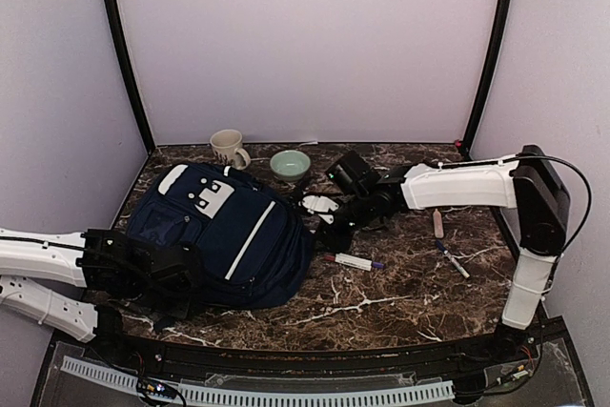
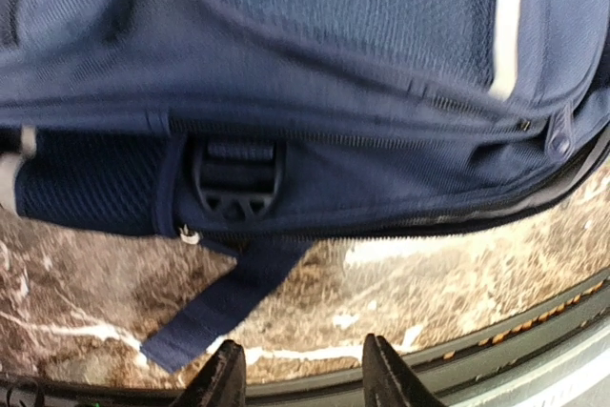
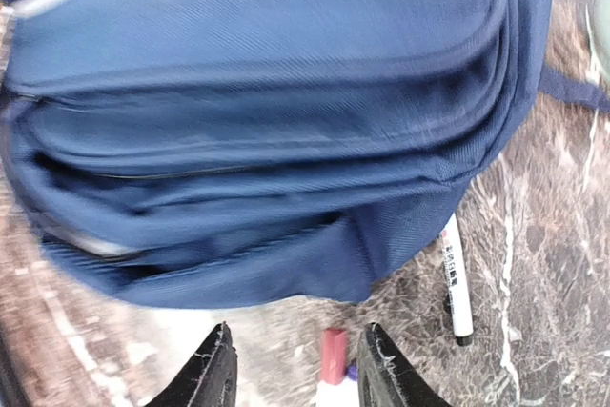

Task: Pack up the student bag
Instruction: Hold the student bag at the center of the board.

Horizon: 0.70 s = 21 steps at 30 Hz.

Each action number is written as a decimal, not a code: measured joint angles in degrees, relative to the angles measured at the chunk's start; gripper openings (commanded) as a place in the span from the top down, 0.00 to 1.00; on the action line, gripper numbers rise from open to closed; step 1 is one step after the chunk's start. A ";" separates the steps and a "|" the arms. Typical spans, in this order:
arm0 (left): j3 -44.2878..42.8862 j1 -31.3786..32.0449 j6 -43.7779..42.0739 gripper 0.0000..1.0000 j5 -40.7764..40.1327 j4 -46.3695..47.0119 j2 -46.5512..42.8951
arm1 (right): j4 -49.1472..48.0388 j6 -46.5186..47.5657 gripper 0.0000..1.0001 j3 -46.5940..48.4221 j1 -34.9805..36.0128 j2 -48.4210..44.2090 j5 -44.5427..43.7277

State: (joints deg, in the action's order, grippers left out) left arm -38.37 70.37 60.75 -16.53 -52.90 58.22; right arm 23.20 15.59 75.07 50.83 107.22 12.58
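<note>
Dark, white-veined marble covers the table (image 1: pixel 400 302), which is closed in by pale lilac walls. The student bag (image 1: pixel 229 235), navy with a thin white stripe, lies front pocket up on the left half of the surface. A cream mug (image 1: pixel 228 148) and a pale green bowl (image 1: pixel 290 163) stand just behind it.

The left gripper (image 2: pixel 303 378) sits low at the bag's near left side. Its fingers are apart with nothing between them, and a loose strap end (image 2: pixel 219 302) rests on the marble just ahead, below a black buckle (image 2: pixel 236 178).

The right gripper (image 3: pixel 297 374) hovers at the bag's right flank, jaws parted. A red-ended white marker (image 1: pixel 355 261) lies ungripped on the table beneath the gap. A black-tipped white pen (image 3: pixel 456 283) lies against the bag's edge. Farther right, a pinkish stick (image 1: pixel 437 224) and a thin pen (image 1: pixel 456 264) lie well apart from the bag.
</note>
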 measured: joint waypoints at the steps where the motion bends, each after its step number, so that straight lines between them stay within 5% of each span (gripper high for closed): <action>1: 0.07 -0.02 0.00 0.58 -0.83 0.42 -0.39 | 0.37 0.09 0.56 0.00 0.00 -1.01 0.85; 13: 3.89 -1.75 6.25 0.61 -4.52 0.59 -2.89 | 1.05 0.11 0.55 3.69 0.39 -5.31 9.05; 21: 8.92 -1.75 8.76 0.64 -4.37 3.56 -3.28 | -3.32 -2.56 0.58 14.05 0.79 4.09 12.07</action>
State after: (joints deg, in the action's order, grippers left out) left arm -29.45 68.62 69.52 -20.91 -49.34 54.94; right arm 19.88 13.04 89.12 51.62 111.31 24.64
